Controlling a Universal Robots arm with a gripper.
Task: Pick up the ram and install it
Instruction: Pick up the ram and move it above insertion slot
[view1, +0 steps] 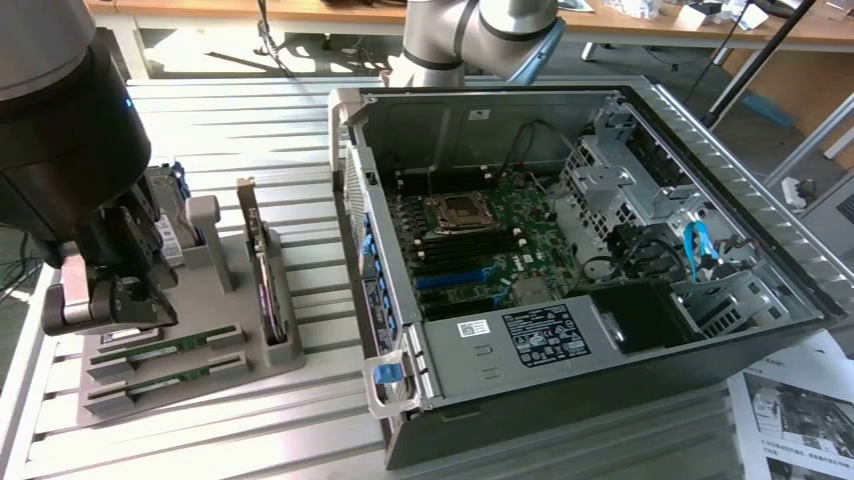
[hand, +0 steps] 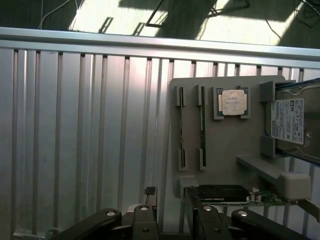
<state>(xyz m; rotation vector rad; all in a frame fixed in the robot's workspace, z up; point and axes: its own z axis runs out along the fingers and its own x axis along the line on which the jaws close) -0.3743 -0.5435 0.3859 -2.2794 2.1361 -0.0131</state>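
Observation:
Two ram sticks, thin green boards, lie edge-up in the slots of a grey holder tray (view1: 287, 355). They are the farther ram stick (view1: 171, 349) and the nearer ram stick (view1: 180, 376). In the wrist view they are the outer ram stick (hand: 181, 125) and the inner ram stick (hand: 202, 125), parallel to each other. My gripper (view1: 120, 318) hangs above the tray's end at the exterior view's left, clear of both sticks. In the wrist view my gripper (hand: 175, 222) has its black fingers (hand: 145, 222) apart, with nothing between them.
The tray also holds a square silver processor (hand: 233, 102), a hard drive (hand: 295, 125) and an upright expansion card (view1: 260, 270). An open computer case (view1: 400, 400) with its motherboard (view1: 487, 235) stands at the exterior view's right, on a slatted metal table (view1: 240, 130).

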